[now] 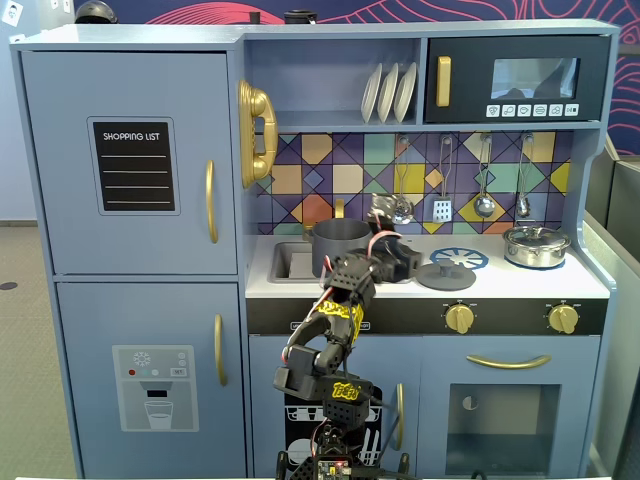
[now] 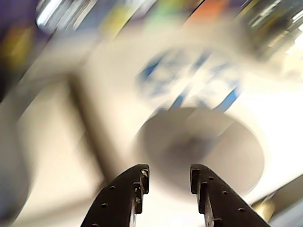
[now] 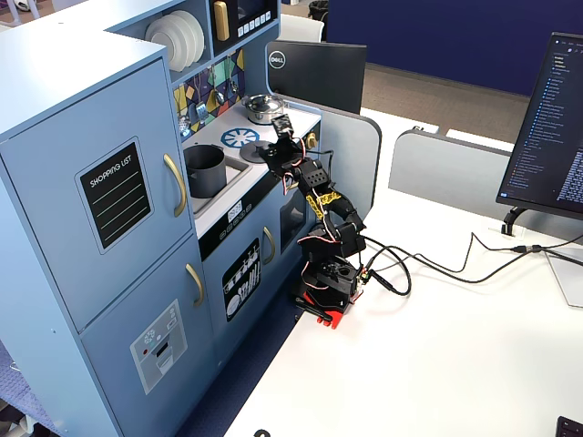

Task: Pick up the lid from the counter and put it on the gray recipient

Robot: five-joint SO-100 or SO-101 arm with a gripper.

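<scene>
Dark gray lid (image 1: 446, 274) flat on bench (image 1: 590, 282) in a fixed view, right of gray pot (image 1: 339, 245), uncovered.

Wrist view, blurred: pincer (image 2: 168, 176) spread, empty, near lid (image 2: 208, 151).

Other fixed view: lid (image 3: 260, 145) ungrasped; pickup and placing left.

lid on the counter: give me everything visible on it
The lid is a flat round disc, matte dark gray, with a small center knob. It lies flat on the white counter, knob up, just in front of the blue burner print and to the right of the gray pot in this fixed view. The gripper is open, close to its near edge; contact isn't evident.
</scene>
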